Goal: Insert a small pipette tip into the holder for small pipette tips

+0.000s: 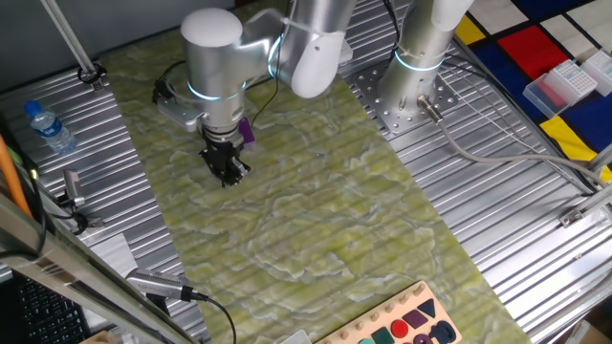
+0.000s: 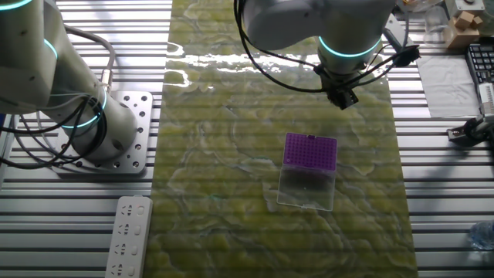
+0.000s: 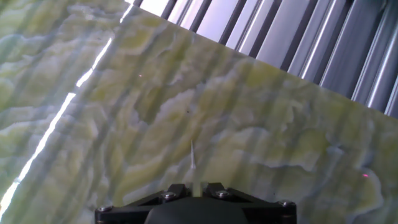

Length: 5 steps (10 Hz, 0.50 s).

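Note:
The holder for small pipette tips is a flat purple block on the green mat, with a clear lid lying open in front of it. In one fixed view only a purple sliver of it shows behind the arm. My gripper hovers over the mat beyond the holder, a little to its side, seen in both fixed views. In the hand view the gripper is shut on a small pipette tip, a thin pale needle pointing at bare mat. The holder is out of the hand view.
A second arm's base stands on the ribbed metal beside the mat. A white power strip lies near it. A water bottle, a clear box with a pink base and a wooden shape board sit at the edges.

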{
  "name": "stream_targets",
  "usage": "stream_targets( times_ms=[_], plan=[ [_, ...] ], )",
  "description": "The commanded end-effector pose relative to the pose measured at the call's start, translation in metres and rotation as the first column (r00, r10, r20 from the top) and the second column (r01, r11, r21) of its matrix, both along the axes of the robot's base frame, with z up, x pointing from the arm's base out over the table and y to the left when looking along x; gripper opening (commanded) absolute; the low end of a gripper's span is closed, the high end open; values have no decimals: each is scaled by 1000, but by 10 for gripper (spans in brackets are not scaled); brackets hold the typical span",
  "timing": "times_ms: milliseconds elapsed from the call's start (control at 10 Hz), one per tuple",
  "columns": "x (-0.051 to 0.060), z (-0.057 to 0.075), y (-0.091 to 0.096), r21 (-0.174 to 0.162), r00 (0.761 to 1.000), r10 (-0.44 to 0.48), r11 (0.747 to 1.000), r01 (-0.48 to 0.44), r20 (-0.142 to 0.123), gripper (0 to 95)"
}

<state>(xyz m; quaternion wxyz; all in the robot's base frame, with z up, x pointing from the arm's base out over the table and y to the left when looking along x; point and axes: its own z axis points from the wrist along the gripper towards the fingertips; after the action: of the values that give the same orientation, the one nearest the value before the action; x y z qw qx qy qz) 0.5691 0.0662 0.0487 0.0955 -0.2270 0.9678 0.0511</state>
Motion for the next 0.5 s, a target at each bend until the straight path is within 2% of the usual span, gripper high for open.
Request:
stream_targets(
  times_ms=[100,500],
  plan=[
    [0,0,1,0,1000,-1,1000,1,2,190],
    [9,-9,7,0,1000,9,1000,-9,16,190]
  ],
)
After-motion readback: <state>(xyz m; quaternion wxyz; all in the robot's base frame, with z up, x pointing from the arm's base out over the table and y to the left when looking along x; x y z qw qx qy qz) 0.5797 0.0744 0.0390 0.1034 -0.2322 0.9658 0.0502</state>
